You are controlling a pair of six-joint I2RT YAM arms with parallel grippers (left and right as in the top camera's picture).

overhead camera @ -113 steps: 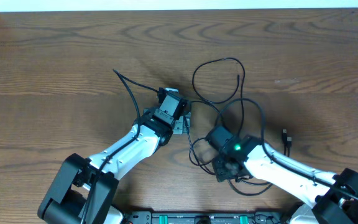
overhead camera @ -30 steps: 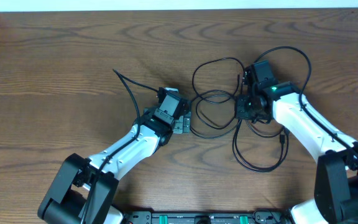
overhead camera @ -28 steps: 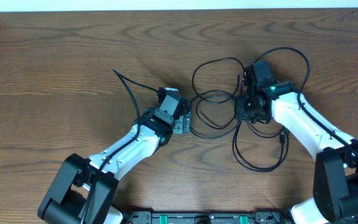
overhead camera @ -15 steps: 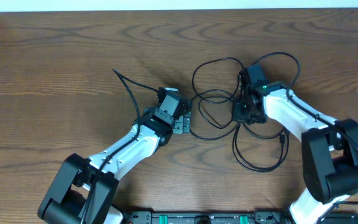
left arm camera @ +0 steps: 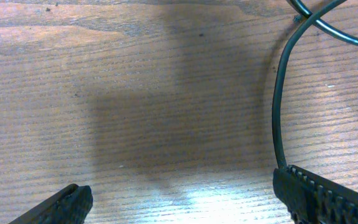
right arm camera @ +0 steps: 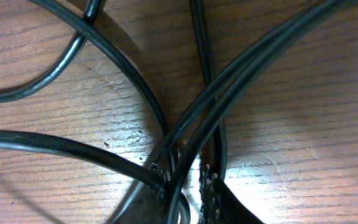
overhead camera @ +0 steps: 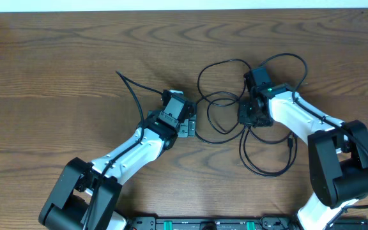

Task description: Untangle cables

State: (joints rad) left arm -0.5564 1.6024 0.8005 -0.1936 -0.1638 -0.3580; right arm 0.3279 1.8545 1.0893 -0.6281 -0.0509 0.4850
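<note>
Right gripper [right arm camera: 180, 199] is resting its tips at the bottom middle of its wrist frame where several black cables [right arm camera: 253, 71] are crossing, jaws barely parted around strands, any hold impossible to tell, so it is probably needing one strand singled out before pulling gently

Left arm [overhead camera: 130, 152] reaches up-right from base; left gripper [left arm camera: 197, 202] angled downward, jaws spread wide. Right arm [overhead camera: 302, 120] folded back toward centre; right gripper [overhead camera: 246, 115] pointing down, jaws nearly together, grip unclear
</note>
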